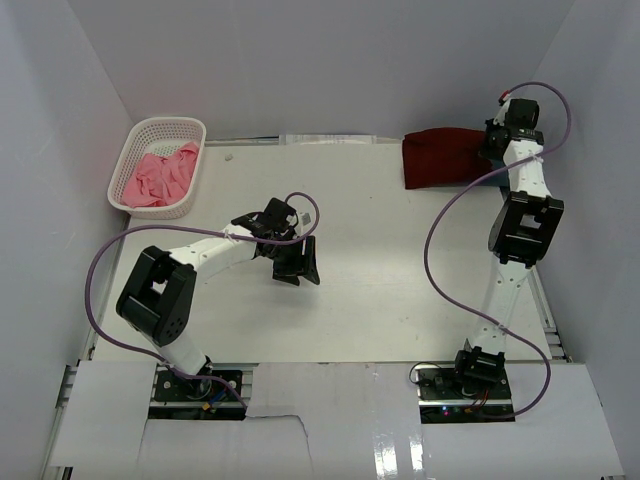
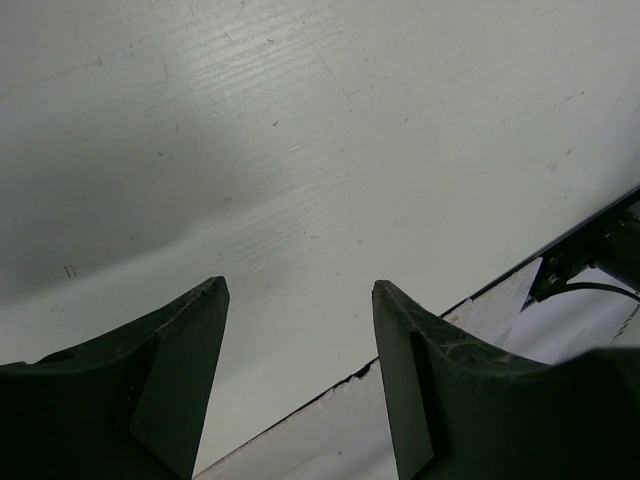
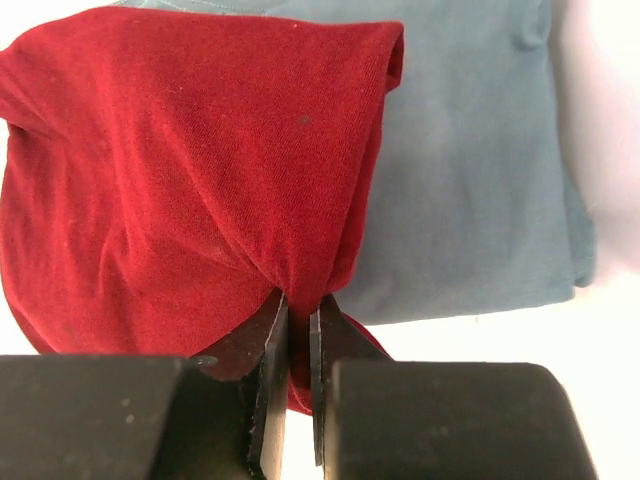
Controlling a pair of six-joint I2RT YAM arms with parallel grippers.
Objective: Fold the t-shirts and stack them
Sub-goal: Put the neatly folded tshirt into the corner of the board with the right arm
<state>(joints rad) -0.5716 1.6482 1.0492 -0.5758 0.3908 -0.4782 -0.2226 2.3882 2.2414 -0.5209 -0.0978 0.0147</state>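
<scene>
Progress stands near the midpoint: the maroon t-shirt lies over the folded slate-blue t-shirt at about one o'clock on the surface, folded but still being drawn into place. The right hand is clenched on a pinch of maroon cloth at the shirt's edge. The pink t-shirt sits crumpled in the white basket at ten o'clock, unfolded and not yet on the pile. The left hand hovers released over the middle of the surface, grasping nothing. Left to do, I judge: finish placing the maroon, then fetch, fold and add the pink.
</scene>
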